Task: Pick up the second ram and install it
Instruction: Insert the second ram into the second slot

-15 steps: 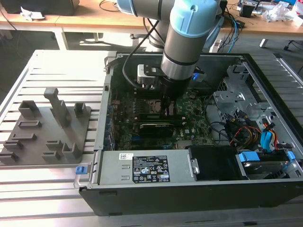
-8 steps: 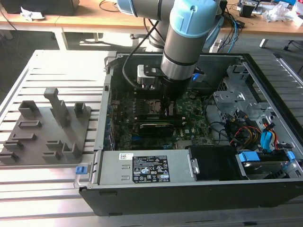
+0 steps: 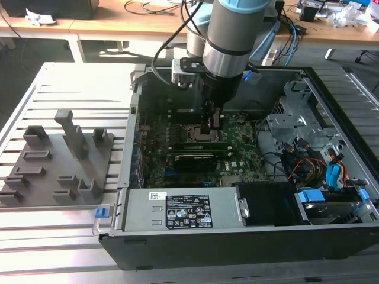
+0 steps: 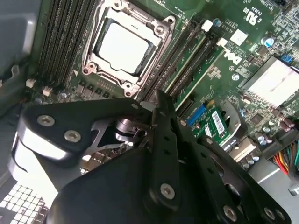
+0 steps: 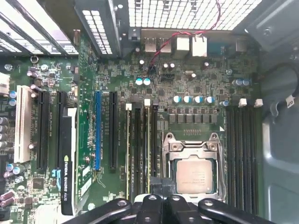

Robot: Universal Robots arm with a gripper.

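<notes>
The arm's black gripper (image 3: 212, 130) is deep inside the open black computer case (image 3: 237, 242), right over the large green motherboard (image 3: 240, 151), just beside the silver square CPU socket (image 5: 195, 172). In the first wrist view, two thin pale-edged sticks stand on edge in the long black slots. The one nearer the socket I take for the second ram (image 5: 148, 149), and the other stick (image 5: 127, 154) sits just beside it. The gripper (image 5: 161, 205) hangs directly above the ram's end. It is shut, but whether it is clamped on anything, I cannot tell. The ram looks slotted, though full seating is unclear. The grey plastic holder block (image 3: 59, 160) rests well apart on the metal worktop (image 3: 59, 242).
</notes>
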